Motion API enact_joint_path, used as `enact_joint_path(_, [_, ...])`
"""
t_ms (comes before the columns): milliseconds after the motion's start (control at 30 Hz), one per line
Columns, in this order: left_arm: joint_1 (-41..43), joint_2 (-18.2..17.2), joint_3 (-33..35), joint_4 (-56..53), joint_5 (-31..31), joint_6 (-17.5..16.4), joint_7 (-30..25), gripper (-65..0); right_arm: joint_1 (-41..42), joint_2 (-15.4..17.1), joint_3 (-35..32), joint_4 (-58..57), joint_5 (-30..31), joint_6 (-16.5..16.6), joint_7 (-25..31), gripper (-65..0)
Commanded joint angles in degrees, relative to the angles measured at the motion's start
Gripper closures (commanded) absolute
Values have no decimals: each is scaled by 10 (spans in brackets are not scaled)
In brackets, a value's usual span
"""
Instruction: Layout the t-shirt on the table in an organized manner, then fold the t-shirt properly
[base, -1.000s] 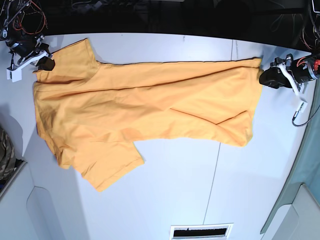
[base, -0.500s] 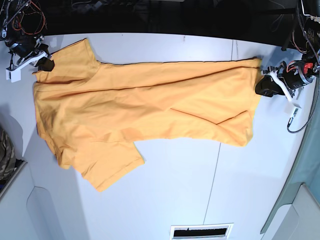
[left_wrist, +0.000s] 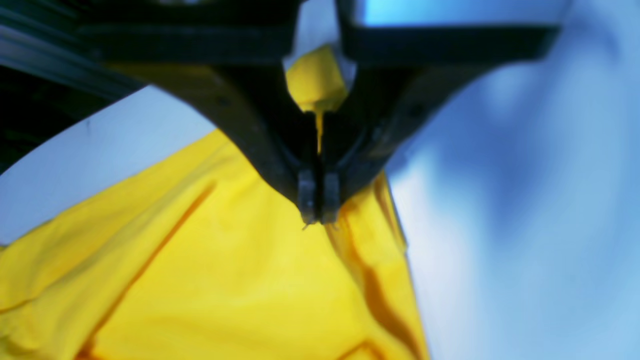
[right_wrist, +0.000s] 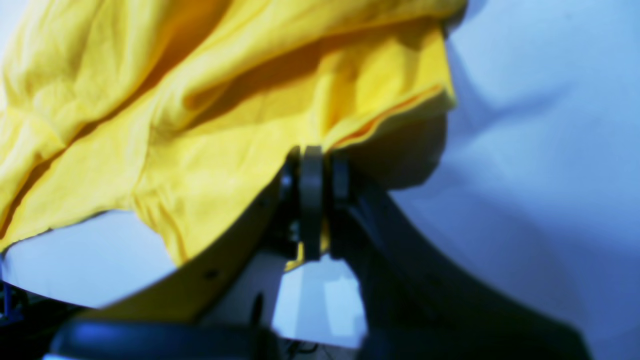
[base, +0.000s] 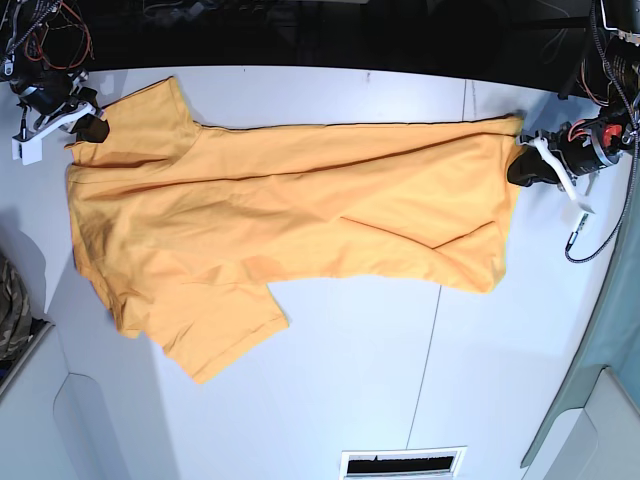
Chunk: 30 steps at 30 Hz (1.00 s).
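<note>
Both grippers are clamped on the t-shirt (base: 290, 215): the left gripper (left_wrist: 316, 212) pinches the hem corner at the desk's (base: 380, 380) right edge, and the right gripper (right_wrist: 312, 170) pinches a sleeve edge (far left in the base view). The shirt lies stretched across the desk, wrinkled, its hem end bunched narrow. Layout looks only partly done; folding not yet begun.

The t-shirt (base: 290, 210) lies spread, creased, on the table (base: 360, 380); sleeve lower-left.
</note>
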<state>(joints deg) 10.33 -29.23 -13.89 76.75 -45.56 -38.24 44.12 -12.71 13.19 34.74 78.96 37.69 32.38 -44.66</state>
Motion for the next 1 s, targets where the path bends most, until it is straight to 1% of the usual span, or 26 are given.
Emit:
enact_joint_path(0, [-17,-13,-4,8,-19,-15,-12,0,1,9,3,7,9,7,7,0])
enact_joint_path(200, [-86,-13,-4,8,-23,-14,-4,0,1,9,3,7,9,7,7,0])
enact_joint_path(433, [-163,-12,2,7,-22,-14,-6,0,1,9,3,7,9,7,7,0])
enact_joint_path(533, [-200,-12,29,-9,-20,-14,-12,0,1,9,3,7,9,7,7,0])
enact_joint_path(633, [-245,-11,79,-57,18,-14,-52,0,1,9,3,7,9,7,7,0])
enact_joint_path(700, [-275,-8,108,-101,43,-2,-72,0,1,9,3,7,9,7,7,0])
enact_joint_path(733, [-287,-7,121,-123,44,4,-75,0,1,9,3,7,9,7,7,0])
enact_joint_path(767, [-297,-8,131,-141,43,5,-75,-37,1,9,3,7,9,7,7,0])
enact_joint_path(800, [-303,-8,139,-155,43,5,-70,-124,1,9,3,7,9,7,7,0])
enact_joint_path(833, [-305,-8,140,-161,42,5,-59,-199,1,9,3,7,9,7,7,0])
enact_joint_path(867, [-304,-8,140,-162,38,5,-38,-247,1,9,3,7,9,7,7,0])
enact_joint_path(933, [-302,-11,140,-161,13,2,19,-260,1,9,3,7,9,7,7,0])
enact_joint_path(967, [-299,-14,140,-161,-10,-10,44,-260,1,10,3,7,9,7,7,0])
